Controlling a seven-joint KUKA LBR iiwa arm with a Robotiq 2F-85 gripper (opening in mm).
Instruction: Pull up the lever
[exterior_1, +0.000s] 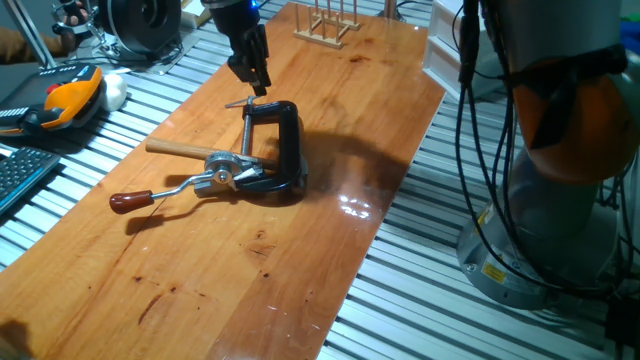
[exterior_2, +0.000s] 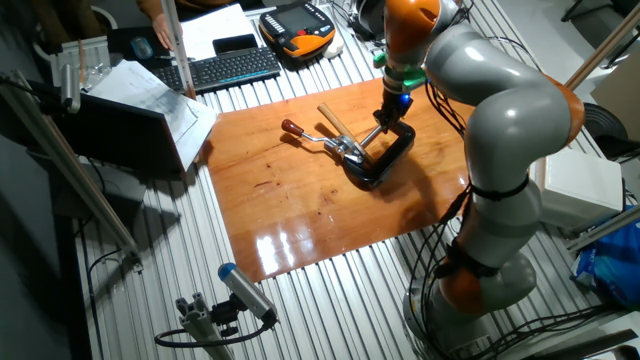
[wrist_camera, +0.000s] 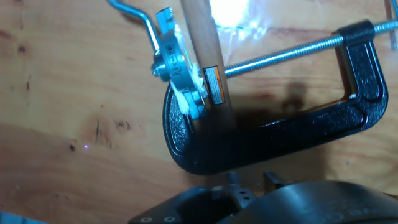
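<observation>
Silver lever well off jaws

silver lever with red-brown knob, black C-clamp, pale hammer handle

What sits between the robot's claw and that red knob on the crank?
In one fixed view, the black C-clamp and silver hub lie between gripper and knob.

The gripper hangs well above the black clamp on the wooden table. The lever lies flat, its red knob toward the table's left edge.
</observation>
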